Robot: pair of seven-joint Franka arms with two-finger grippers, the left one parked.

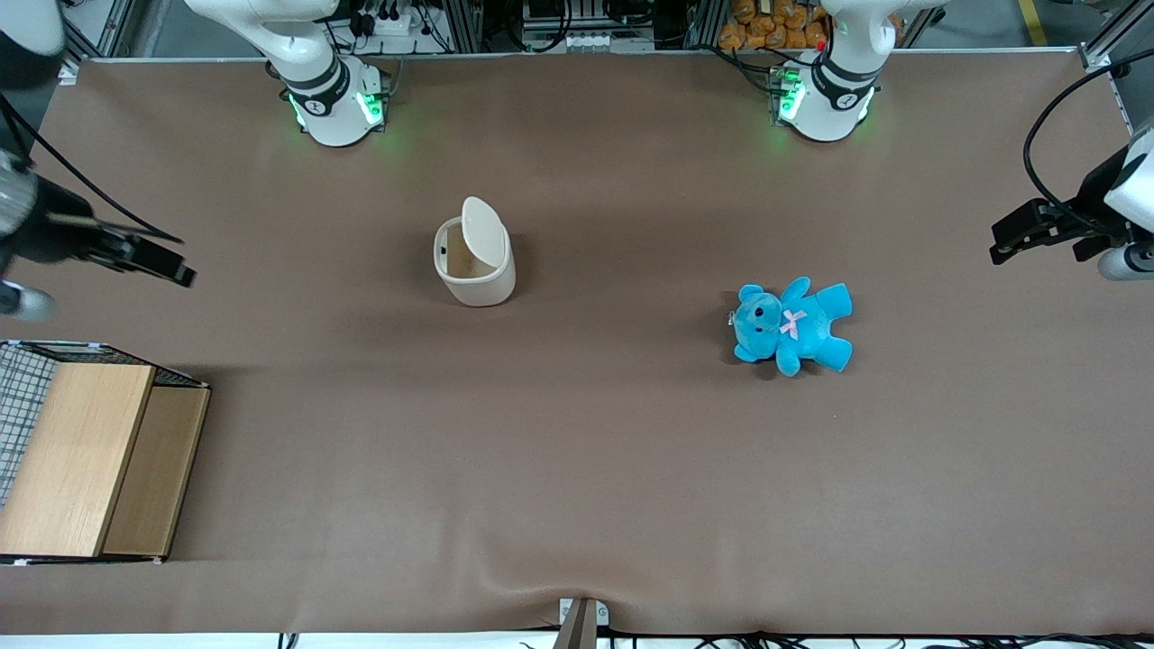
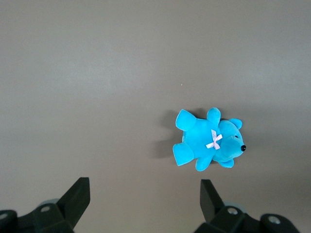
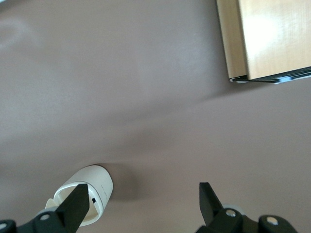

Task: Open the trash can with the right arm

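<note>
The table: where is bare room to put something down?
The table is bare between the trash can and the blue teddy, and nearer the camera from both. The wooden box crowds the working arm's end, where the open pincer hangs apart from the can.

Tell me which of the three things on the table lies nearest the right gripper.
The wooden box, at the working arm's end of the table below the open gripper. The trash can, lid up, sits farther off, and the teddy farthest.
</note>
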